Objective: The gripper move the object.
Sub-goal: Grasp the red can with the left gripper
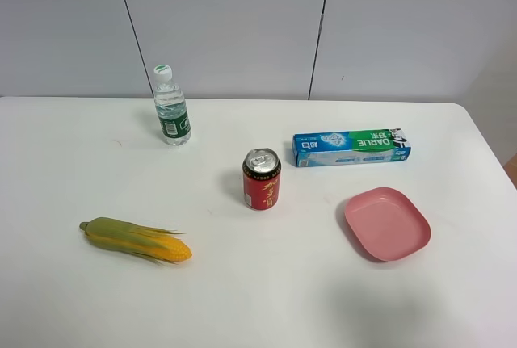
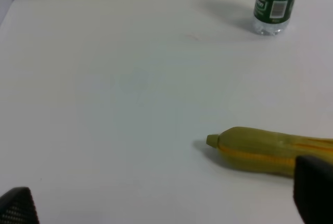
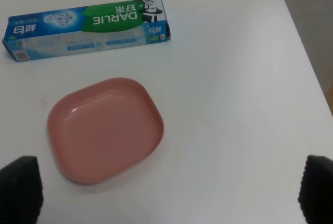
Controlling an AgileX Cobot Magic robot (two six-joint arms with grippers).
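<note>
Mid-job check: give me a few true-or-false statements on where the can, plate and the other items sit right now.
1. The red can stands upright on the table. True.
2. The pink plate holds the can. False: the plate is empty, and the can stands apart from it, to its left in the high view.
3. The toothpaste box lies flat beyond the plate. True.
4. The water bottle lies on its side. False: it stands upright, cap on.
5. The left hand grips the corn cob. False: its fingers are spread with nothing between them, and the cob lies on the table.
6. The right hand is open and holds nothing. True.
</note>
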